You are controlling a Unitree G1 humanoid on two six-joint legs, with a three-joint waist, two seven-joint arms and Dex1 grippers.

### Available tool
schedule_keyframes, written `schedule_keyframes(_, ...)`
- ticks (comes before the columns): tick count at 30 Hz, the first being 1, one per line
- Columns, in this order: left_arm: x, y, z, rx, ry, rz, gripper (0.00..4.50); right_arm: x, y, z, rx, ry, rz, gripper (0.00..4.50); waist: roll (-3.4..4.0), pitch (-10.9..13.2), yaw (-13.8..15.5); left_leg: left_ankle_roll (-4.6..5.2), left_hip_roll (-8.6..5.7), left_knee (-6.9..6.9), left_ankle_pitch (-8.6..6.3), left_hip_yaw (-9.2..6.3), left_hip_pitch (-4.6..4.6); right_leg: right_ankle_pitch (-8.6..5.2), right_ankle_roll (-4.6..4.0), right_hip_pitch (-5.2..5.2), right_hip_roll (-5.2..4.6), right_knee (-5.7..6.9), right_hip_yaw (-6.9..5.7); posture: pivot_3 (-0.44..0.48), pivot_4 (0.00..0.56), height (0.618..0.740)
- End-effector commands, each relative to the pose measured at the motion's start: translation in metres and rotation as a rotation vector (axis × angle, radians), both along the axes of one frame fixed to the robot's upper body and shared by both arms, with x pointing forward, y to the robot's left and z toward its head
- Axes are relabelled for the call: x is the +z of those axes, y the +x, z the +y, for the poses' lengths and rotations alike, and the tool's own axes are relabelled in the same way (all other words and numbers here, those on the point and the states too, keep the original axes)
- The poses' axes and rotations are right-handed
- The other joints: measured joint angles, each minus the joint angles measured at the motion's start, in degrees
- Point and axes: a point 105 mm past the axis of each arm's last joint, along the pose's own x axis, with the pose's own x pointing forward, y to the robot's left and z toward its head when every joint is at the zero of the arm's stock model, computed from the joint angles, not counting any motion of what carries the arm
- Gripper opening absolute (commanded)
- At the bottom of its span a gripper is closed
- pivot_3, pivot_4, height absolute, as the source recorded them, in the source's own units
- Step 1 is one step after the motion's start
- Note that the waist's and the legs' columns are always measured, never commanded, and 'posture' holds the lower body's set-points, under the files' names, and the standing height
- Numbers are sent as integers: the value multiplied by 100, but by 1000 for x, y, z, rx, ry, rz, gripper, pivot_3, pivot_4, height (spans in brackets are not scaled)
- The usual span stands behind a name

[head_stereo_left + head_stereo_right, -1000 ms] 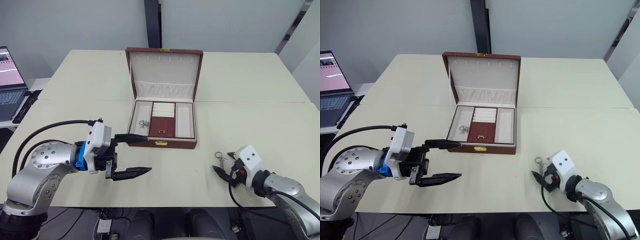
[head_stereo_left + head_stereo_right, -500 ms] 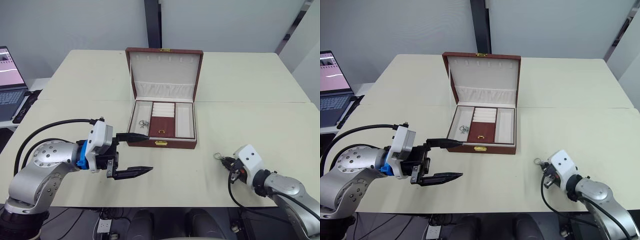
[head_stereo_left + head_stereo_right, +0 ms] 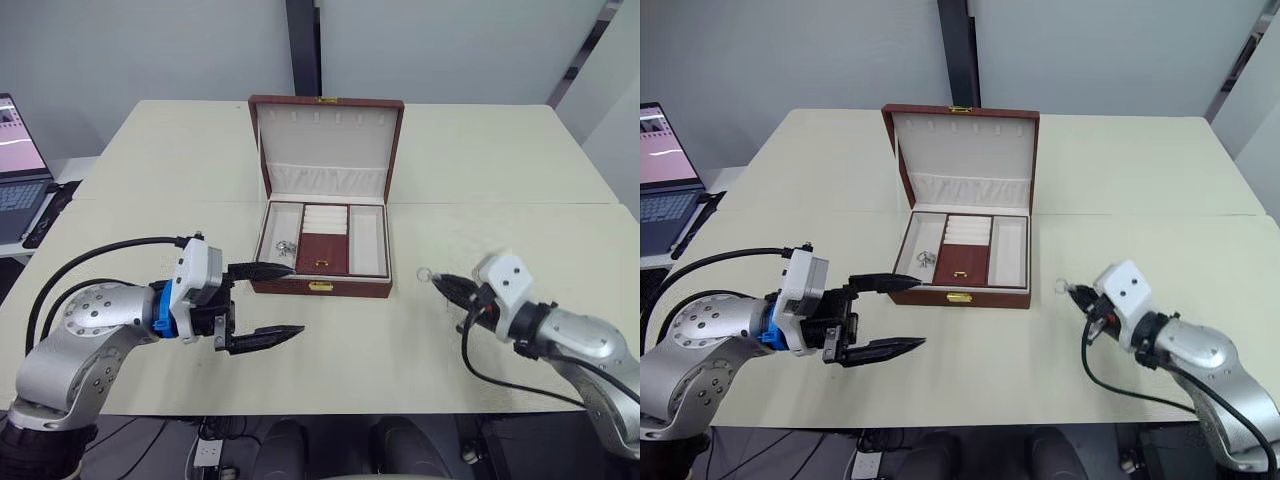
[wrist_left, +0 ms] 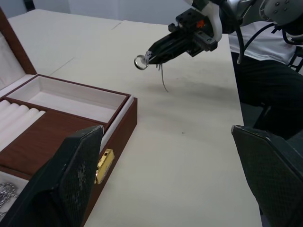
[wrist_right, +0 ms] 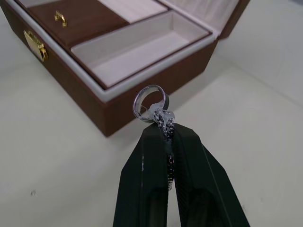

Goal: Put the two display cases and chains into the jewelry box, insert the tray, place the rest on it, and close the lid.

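Observation:
The maroon jewelry box stands open mid-table, its cream-lined lid upright. The tray sits inside it, with a silvery chain in the left slot. My right gripper is shut on a silver ring and holds it above the table, just right of the box's front corner. My left gripper hangs open at the box's front left corner, its fingers wide apart with nothing between them. The display cases are hidden from view.
A laptop sits on a side table at far left. A black cable loops under the right wrist. Bare cream table lies in front of the box, between both arms.
My right gripper has shut on the ring, lifted it off the table and carried it up and left toward the box. The left arm has barely moved.

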Motion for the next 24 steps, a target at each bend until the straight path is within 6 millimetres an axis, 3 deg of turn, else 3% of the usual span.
schedule_keyframes(1,10,1,2,29,-26,-41,4500,24,6,21,78,22,-63,24,0,0,0,0,0,0,0,-1,0,0,0,-1,0,0,0,0,150,740)
schedule_keyframes(10,8,-1,2,66,-42,-47,4500,51,33,68,211,32,-108,24,1,1,-2,0,3,1,0,-4,-4,0,-1,-7,-7,4,-2,0,150,740)
schedule_keyframes(17,8,-4,3,98,-59,-47,4500,39,47,82,237,-14,-85,24,1,1,10,0,2,3,0,-6,-10,0,-1,-10,-13,3,-3,0,150,740)
schedule_keyframes(24,9,-7,7,125,-61,-49,4500,18,64,75,163,-65,-45,24,1,1,-1,0,6,2,0,-8,-9,0,-1,-11,-14,4,-4,0,150,740)
